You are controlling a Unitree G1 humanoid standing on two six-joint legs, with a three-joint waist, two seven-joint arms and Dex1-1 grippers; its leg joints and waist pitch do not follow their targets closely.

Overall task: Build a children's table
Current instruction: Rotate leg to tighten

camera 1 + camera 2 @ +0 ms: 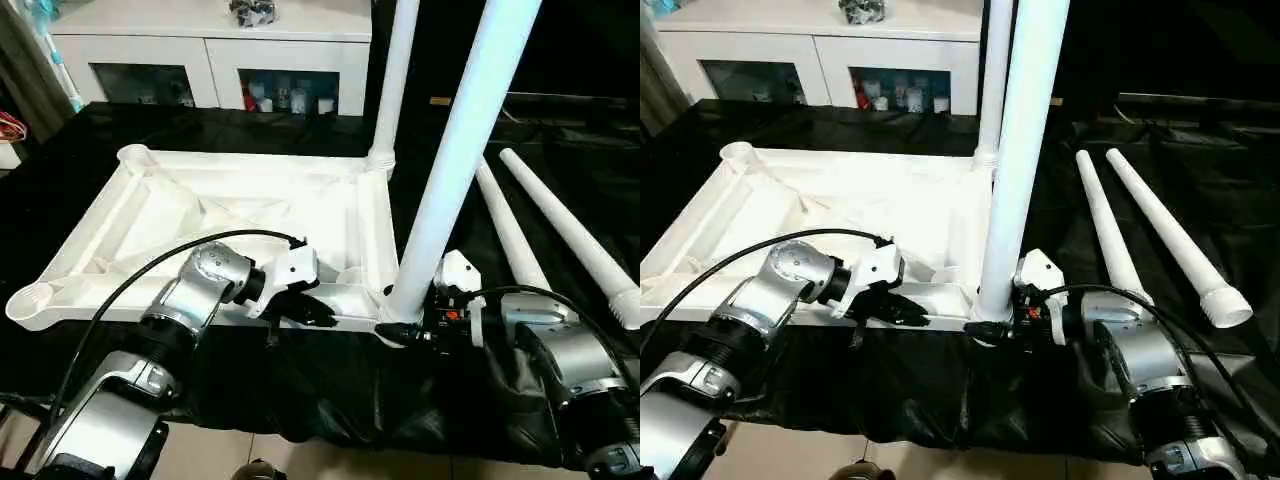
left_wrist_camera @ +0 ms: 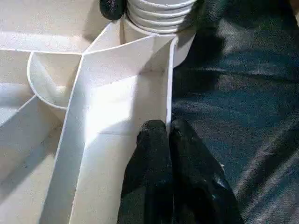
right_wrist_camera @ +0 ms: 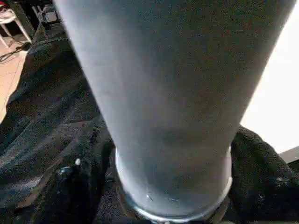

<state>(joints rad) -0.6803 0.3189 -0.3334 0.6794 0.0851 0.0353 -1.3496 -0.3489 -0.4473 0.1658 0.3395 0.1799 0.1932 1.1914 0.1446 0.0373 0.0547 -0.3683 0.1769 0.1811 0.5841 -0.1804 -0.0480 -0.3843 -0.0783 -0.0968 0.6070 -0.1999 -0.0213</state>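
Note:
The children's table top lies upside down on the black cloth, its ribbed underside facing up. One white leg stands upright in the far right corner socket. A second leg stands in the near right socket. My right gripper has a black finger on either side of this leg's base and looks closed on it. My left gripper is shut, with its fingertips resting on the near rim of the top, just left of that corner.
Two loose legs lie side by side on the cloth to the right of the top. A white cabinet with glass doors stands behind the table. The cloth's front edge hangs close below my forearms.

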